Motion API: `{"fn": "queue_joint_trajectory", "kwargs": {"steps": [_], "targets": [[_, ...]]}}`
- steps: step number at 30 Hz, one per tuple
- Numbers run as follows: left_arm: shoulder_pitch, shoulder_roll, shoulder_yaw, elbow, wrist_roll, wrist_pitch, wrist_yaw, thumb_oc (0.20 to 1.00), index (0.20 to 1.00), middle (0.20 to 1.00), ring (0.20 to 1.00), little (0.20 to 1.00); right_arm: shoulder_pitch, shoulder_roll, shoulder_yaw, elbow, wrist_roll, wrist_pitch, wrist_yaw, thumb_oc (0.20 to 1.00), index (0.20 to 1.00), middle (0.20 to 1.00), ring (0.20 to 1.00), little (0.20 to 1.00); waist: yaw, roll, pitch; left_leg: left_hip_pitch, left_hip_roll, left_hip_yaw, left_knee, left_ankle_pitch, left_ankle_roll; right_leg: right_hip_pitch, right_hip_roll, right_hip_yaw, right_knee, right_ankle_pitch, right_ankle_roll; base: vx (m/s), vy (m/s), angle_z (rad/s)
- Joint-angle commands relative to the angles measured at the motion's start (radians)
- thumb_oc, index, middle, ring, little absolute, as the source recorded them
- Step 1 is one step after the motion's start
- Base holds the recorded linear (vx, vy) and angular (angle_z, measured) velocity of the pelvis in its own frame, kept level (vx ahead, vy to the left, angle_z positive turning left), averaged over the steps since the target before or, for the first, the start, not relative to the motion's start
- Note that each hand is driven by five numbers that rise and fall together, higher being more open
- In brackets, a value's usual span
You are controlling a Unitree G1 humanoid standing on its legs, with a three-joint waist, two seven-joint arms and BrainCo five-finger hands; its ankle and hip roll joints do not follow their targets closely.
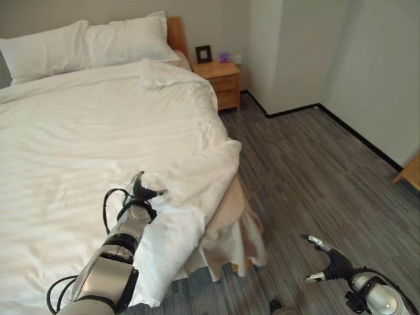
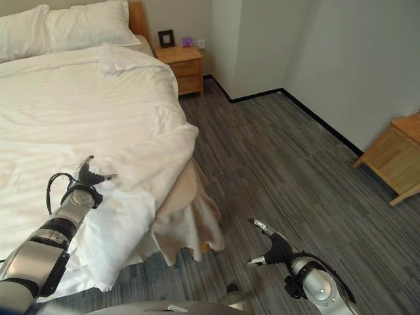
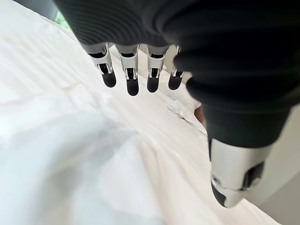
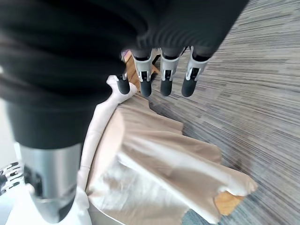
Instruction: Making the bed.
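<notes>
White rumpled duvet overhangs the bed's near corner, baring a beige bed skirt. The left hand moves just above the duvet there, fingers straight, holding nothing; it should pinch the hem and draw it smooth. The right hand hangs open over grey plank flooring, roomy up to the wooden nightstand.

silver-grey arms, dark ribbed wrist covers, silver fingers, dark tips
</notes>
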Motion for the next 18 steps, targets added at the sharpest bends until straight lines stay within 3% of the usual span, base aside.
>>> {"fn": "queue_joint_trajectory", "kwargs": {"steps": [1,5,10,15,17,18], "targets": [[-0.084,0.071,0.037,0.016,0.02,-0.008,0.061,1.0,1.0,1.0,1.0,1.0,-0.052,-0.009,-0.022,-0.062,-0.013,-0.062,-0.026,1.0,1.0,1.0,1.0,1.0,0.02,0.003,0.048,0.085,0.009,-0.037,0.017,-0.135,-0.017,-0.028,-0.047,-0.043,0.018,-0.036,0.048,0.04,0.007,0.13],[-0.082,0.091,0.013,0.053,0.078,0.013,0.062,1.0,1.0,1.0,1.0,1.0,-0.067,-0.016,-0.009,-0.052,0.0,-0.067,-0.017,1.0,1.0,1.0,1.0,1.0,0.018,-0.003,0.055,0.057,0.01,-0.035,0.017,-0.131,-0.017,-0.057,-0.044,-0.039,0.018,-0.028,0.051,0.0,0.003,0.04],[-0.236,0.127,-0.068,0.057,0.073,0.006,0.068,1.0,1.0,1.0,1.0,1.0,-0.164,-0.043,0.045,-0.016,0.013,-0.06,-0.036,1.0,1.0,1.0,1.0,1.0,0.008,-0.017,0.129,-0.115,0.028,-0.057,0.017,-0.08,-0.027,-0.233,-0.036,-0.024,0.018,0.009,0.049,-0.18,0.002,-0.01],[-0.362,0.156,-0.123,0.064,0.058,0.0,0.07,1.0,1.0,1.0,1.0,1.0,-0.253,-0.011,0.103,0.064,-0.038,-0.04,-0.078,1.0,1.0,1.0,1.0,1.0,0.019,-0.011,0.172,-0.25,0.045,-0.076,0.017,-0.043,-0.03,-0.352,-0.043,-0.033,0.018,0.031,0.05,-0.11,0.008,0.0],[-0.406,0.144,-0.148,0.062,0.057,-0.006,0.061,0.2,0.2,0.2,0.2,0.2,-0.288,0.0,0.118,0.085,-0.069,-0.036,-0.09,1.0,1.0,1.0,1.0,1.0,0.024,-0.008,0.176,-0.284,0.042,-0.087,0.017,-0.036,-0.028,-0.378,-0.047,-0.038,0.018,0.034,0.049,-0.07,0.024,-0.02],[-0.42,0.134,-0.158,0.056,0.055,-0.008,0.055,0.2,0.2,0.2,0.2,0.2,-0.292,0.001,0.12,0.087,-0.078,-0.037,-0.091,1.0,1.0,1.0,1.0,1.0,0.027,-0.006,0.177,-0.287,0.039,-0.092,0.017,-0.036,-0.026,-0.378,-0.05,-0.038,0.018,0.033,0.048,0.0,0.0,0.0]]}}
